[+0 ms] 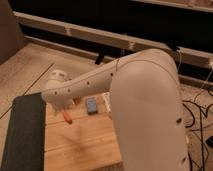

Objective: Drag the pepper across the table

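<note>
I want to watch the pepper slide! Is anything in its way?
Nothing visible. The hand is still in the air, well above the pepper. A blue block lies to its right in the picture, the dark mat to its left; the table runs on toward the camera.

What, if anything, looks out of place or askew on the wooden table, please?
Nothing stands out. The pepper lies flat on the table well below the gripper; the blue-grey block and white bottle lie beside it, the bottle partly hidden by the arm. No spill or damage shows.
</note>
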`<act>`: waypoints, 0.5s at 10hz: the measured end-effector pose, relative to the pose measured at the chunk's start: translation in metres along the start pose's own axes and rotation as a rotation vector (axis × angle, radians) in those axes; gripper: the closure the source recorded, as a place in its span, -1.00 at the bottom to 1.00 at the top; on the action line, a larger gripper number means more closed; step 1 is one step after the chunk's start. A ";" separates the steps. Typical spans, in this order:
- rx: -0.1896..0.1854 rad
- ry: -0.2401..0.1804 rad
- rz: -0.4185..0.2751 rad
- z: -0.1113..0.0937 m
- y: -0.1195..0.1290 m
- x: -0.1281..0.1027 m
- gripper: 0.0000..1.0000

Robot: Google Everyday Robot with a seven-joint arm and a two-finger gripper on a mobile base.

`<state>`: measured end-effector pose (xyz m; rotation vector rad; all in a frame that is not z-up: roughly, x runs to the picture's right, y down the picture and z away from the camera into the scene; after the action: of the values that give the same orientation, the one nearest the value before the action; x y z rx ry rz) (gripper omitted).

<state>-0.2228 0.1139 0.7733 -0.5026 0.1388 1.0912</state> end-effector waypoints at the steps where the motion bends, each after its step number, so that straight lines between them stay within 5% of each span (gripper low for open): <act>1: 0.000 0.018 0.006 0.006 0.002 0.001 -0.30; 5: 0.008 0.103 -0.010 0.033 0.006 -0.003 -0.30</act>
<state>-0.2341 0.1290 0.8014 -0.5518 0.2308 1.0551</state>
